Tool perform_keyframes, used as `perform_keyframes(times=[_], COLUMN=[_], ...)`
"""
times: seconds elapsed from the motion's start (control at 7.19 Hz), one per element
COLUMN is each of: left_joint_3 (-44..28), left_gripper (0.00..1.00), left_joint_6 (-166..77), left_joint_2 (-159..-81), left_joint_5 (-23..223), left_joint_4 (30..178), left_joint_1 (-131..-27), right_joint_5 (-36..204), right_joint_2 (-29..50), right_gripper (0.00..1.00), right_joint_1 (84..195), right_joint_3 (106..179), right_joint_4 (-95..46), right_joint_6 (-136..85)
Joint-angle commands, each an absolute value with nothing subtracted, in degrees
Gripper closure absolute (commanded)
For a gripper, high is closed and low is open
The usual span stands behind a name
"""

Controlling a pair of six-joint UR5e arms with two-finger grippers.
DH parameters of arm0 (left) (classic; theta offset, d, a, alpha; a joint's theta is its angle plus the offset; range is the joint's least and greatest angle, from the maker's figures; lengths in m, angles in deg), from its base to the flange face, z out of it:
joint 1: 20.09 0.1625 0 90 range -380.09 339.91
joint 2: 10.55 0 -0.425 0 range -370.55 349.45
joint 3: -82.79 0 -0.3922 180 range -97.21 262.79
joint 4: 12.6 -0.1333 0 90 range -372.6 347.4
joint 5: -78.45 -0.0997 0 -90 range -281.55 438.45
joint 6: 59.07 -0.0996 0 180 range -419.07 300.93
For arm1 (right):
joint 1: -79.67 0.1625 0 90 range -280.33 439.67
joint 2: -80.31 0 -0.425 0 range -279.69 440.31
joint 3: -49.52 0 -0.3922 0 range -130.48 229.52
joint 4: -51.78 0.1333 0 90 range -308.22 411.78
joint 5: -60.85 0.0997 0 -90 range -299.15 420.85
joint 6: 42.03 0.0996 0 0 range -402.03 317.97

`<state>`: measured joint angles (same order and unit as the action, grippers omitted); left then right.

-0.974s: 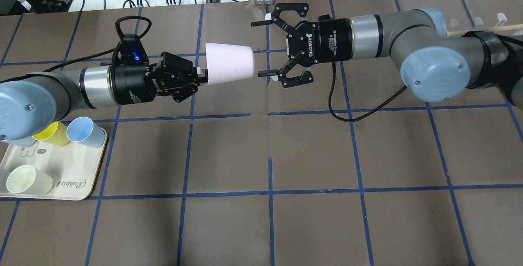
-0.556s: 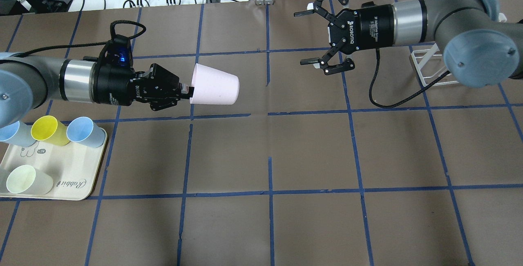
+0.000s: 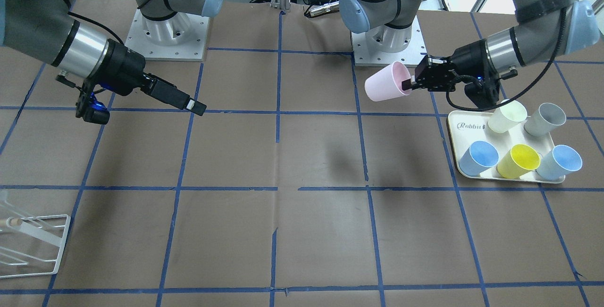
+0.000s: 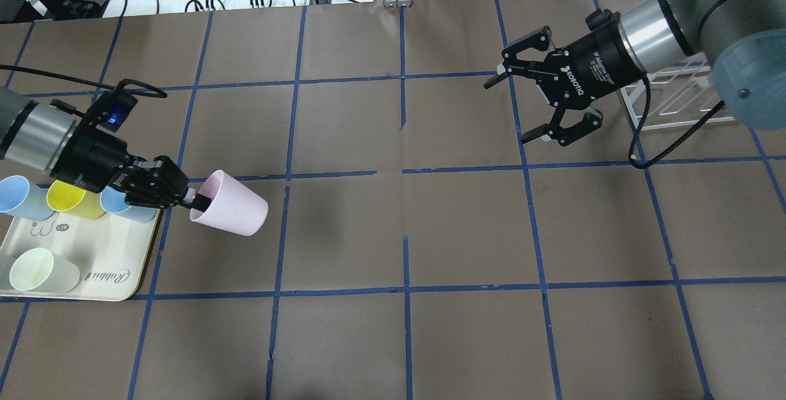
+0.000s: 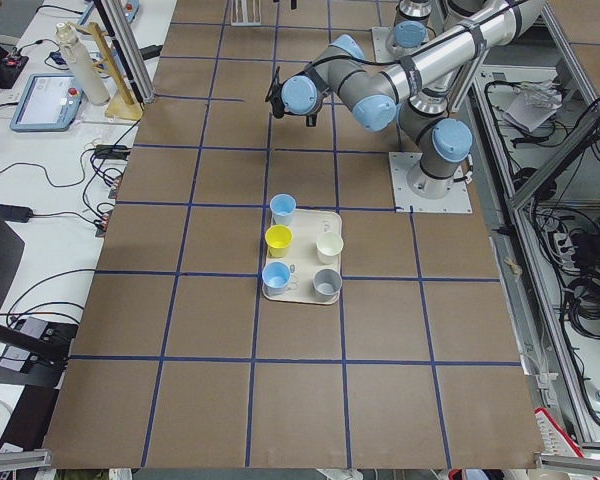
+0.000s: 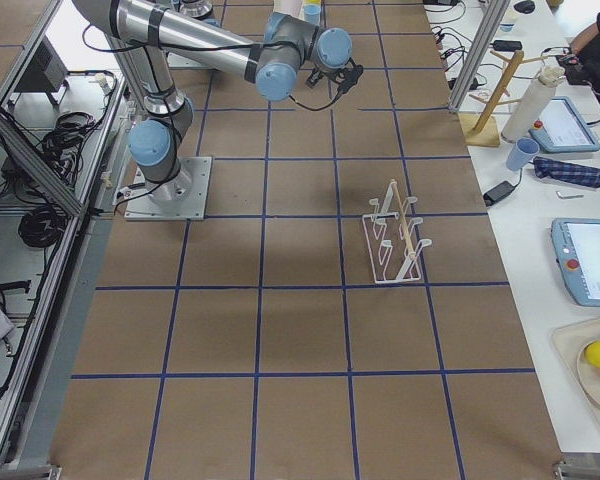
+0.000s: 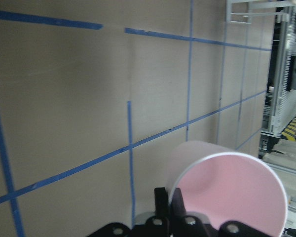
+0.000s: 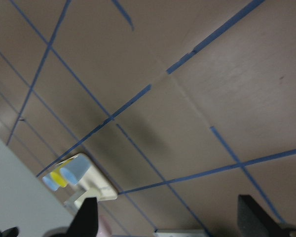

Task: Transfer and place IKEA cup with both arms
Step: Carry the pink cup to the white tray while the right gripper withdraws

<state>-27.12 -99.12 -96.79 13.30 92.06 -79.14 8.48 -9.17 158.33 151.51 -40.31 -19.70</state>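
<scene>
Near the left end of the tabletop (image 4: 466,228), the left hand (image 4: 196,202) pinched the rim of the cup (image 4: 236,211), holding it tilted beside the tray (image 4: 113,277). The right hand (image 4: 508,112) hung spread near the right end. No hand-over looked pending: the left hand had carried the cup away from mid-tabletop toward the tray, the right staying open and empty.

Pale pink IKEA cup (image 4: 233,206), blue-gridded brown table (image 4: 466,234), yellow cup (image 3: 519,161), cream tray (image 3: 465,130)

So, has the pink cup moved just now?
Yes. Held by the left gripper, the pink cup has gone down-left in the overhead view, from the centre tape line to beside the tray.
</scene>
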Motion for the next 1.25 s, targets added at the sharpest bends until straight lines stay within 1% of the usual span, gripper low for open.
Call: perform_keyframes(times=[0.0,0.28,0.56,0.7,0.83,1.11], left_joint_3=[-27.43,-29.26,-33.65,-34.80,-35.07,-35.78], left_gripper=[1.00,1.00,1.00,1.00,1.00,1.00], left_joint_6=[-99.94,-100.20,-107.19,-113.41,-117.39,-120.66], left_joint_2=[-96.24,-97.12,-97.73,-98.43,-99.22,-100.54], left_joint_5=[-1.66,-8.79,-11.46,-11.29,-10.86,-10.76], left_joint_4=[83.26,72.09,60.32,58.53,58.42,58.16], left_joint_1=[-74.85,-74.41,-71.53,-68.29,-65.56,-64.04], right_joint_5=[-7.73,-16.90,-21.31,-25.41,-28.15,-28.27], right_joint_2=[-10.13,-13.45,-15.05,-15.49,-15.75,-15.76], right_gripper=[0.00,0.00,0.01,0.03,0.04,0.02], right_joint_1=[158.50,159.12,160.77,164.01,166.74,167.73], right_joint_3=[148.58,149.01,149.10,149.10,149.10,149.45], right_joint_4=[-40.33,-40.41,-40.50,-40.59,-41.46,-41.56], right_joint_6=[-20.93,-25.48,-26.48,-26.13,-26.21,-27.00])
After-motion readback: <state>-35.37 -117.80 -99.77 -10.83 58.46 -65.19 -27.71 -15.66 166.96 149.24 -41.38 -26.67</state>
